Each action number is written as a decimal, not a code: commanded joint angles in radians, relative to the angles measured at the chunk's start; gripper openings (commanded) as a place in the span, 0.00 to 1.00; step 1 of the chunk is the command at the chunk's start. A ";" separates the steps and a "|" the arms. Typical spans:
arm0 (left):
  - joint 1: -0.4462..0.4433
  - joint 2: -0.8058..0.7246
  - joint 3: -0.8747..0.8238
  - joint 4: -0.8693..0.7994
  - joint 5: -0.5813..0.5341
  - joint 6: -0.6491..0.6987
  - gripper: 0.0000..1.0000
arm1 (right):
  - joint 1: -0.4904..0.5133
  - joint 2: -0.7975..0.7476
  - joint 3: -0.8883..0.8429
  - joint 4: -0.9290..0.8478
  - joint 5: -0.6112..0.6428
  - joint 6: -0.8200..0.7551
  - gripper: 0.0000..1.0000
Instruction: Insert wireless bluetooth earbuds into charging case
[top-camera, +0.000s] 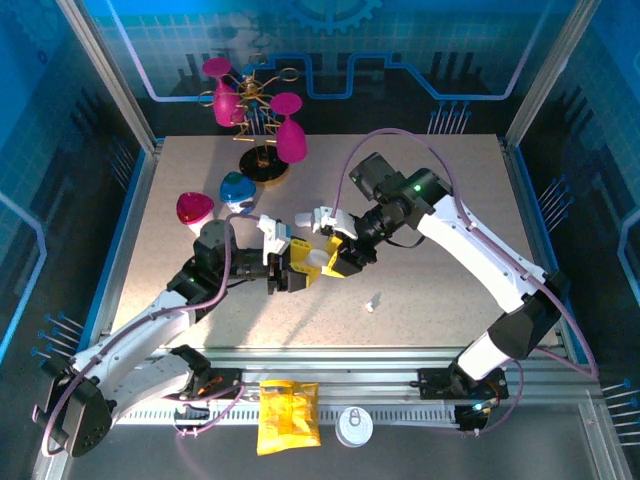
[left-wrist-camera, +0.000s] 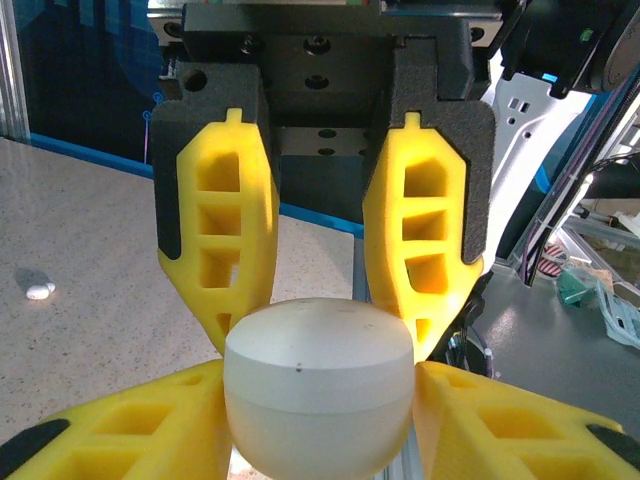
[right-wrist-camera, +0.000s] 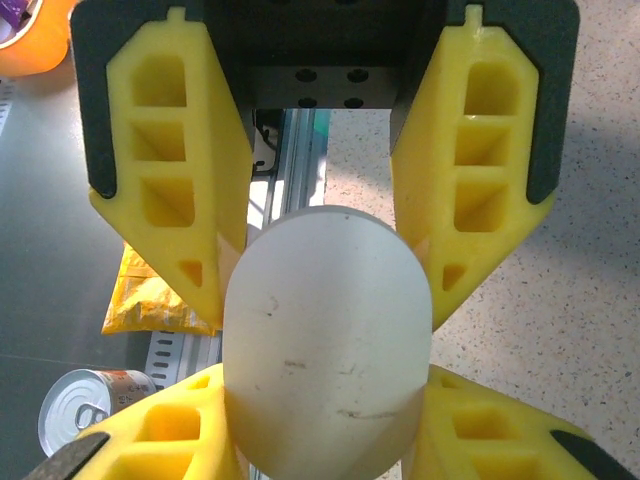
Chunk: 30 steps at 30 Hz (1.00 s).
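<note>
The charging case (top-camera: 314, 259) is a glossy white pebble with its lid down, held above the middle of the table between both grippers. My left gripper (top-camera: 292, 270) clamps it from the left and my right gripper (top-camera: 336, 254) from the right. In the left wrist view the case (left-wrist-camera: 318, 385) sits between my own yellow fingers (left-wrist-camera: 120, 425), with the right gripper's fingers (left-wrist-camera: 425, 240) flanking its top. The right wrist view has the case (right-wrist-camera: 328, 340) wedged between both pairs of fingers. One tiny white earbud (top-camera: 373, 302) lies on the table, right of the grippers, and appears as a white speck (left-wrist-camera: 40, 290).
A gold stand with pink cups (top-camera: 262, 115) stands at the back. A red heart-shaped dish (top-camera: 194, 208) and a blue one (top-camera: 237, 189) lie at the left. A yellow packet (top-camera: 288, 415) and a tin can (top-camera: 354, 427) rest on the front rail.
</note>
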 joint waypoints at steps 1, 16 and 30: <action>-0.006 -0.005 0.008 0.013 0.073 0.052 0.45 | 0.008 -0.016 -0.008 0.016 0.014 0.019 0.25; -0.006 0.007 0.006 0.027 0.081 0.069 0.47 | 0.002 -0.013 -0.007 0.011 -0.011 0.033 0.25; -0.005 0.027 -0.025 0.149 0.045 0.041 0.26 | -0.056 -0.053 -0.046 0.098 -0.085 0.120 0.61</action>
